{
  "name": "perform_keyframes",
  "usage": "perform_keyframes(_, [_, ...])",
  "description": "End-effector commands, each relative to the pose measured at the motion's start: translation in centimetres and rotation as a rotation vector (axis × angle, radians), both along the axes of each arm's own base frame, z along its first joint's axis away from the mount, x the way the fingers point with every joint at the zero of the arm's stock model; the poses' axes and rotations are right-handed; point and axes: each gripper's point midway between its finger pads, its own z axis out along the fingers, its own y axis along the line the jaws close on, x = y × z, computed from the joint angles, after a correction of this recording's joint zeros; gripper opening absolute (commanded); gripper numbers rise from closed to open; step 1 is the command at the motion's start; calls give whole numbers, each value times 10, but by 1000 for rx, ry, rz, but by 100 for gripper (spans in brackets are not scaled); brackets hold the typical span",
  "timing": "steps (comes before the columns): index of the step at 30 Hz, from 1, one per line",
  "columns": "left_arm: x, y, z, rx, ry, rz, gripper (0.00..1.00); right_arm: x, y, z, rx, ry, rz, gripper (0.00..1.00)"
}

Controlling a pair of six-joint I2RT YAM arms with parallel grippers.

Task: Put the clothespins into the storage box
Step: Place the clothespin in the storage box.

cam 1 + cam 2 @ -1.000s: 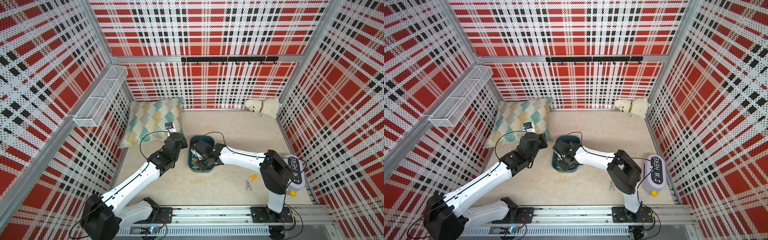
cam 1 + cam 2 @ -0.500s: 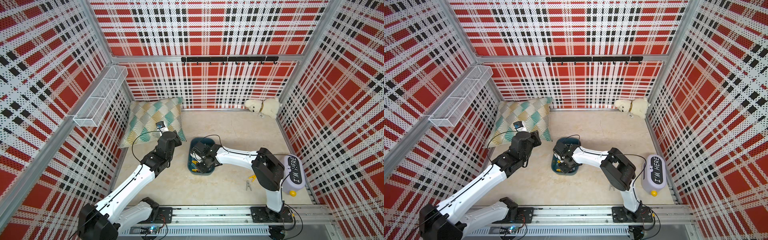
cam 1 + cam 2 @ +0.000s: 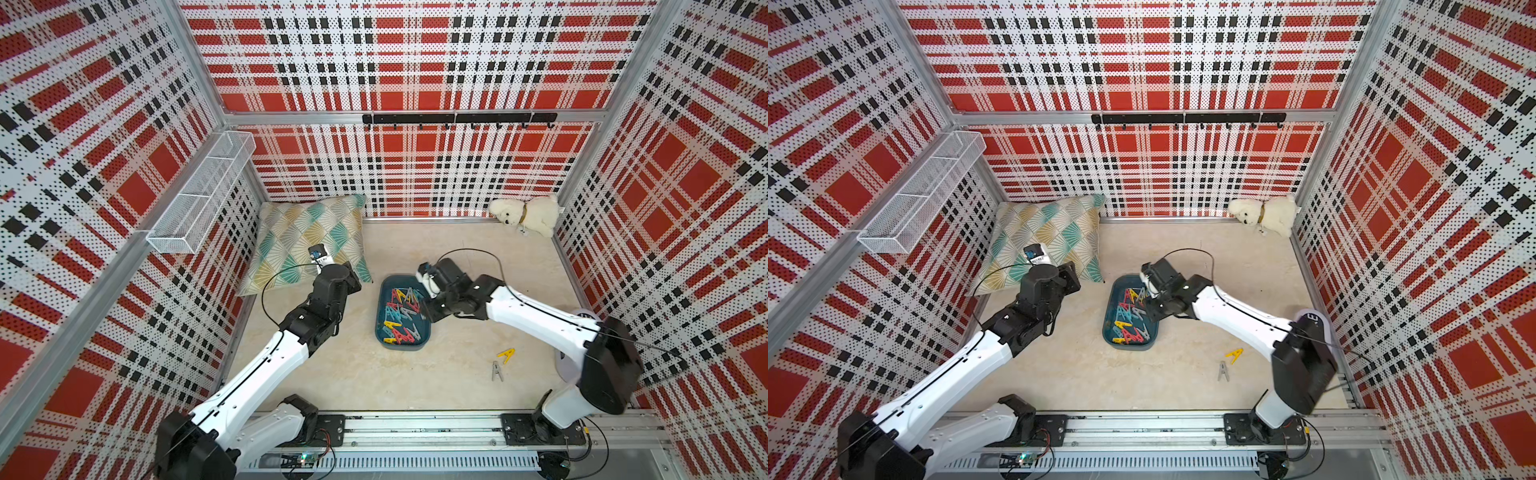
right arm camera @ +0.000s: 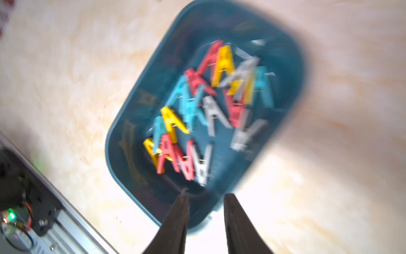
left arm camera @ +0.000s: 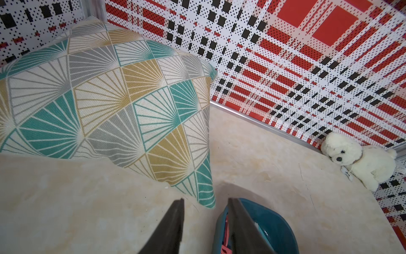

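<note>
Top views: storage box (image 3: 380, 321) long axis near-far; clothespins (image 3: 401, 316) seemingly mixed headings; left gripper (image 5: 205, 201), right gripper (image 4: 205, 196) fingers part-open, empty.

Both arms stretch forward, left pincer (image 5: 205, 200) and right pincer (image 4: 206, 195) each with jaws slightly parted.

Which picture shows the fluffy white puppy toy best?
The left wrist view: the puppy toy is close, with its face and black nose clear. Both top views show it small, in the far corner by the wall. The right wrist view misses it.
</note>
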Motion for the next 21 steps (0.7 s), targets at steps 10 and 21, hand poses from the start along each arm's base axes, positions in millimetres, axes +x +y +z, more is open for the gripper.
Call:
perform_keyframes(10, [11, -9, -4, -23, -35, -31, 39, -112, -131, -74, -58, 298, -461, 35])
perform_keyframes(21, [18, -14, -5, -14, -45, -47, 40, -145, -155, -103, -142, 412, -580, 35])
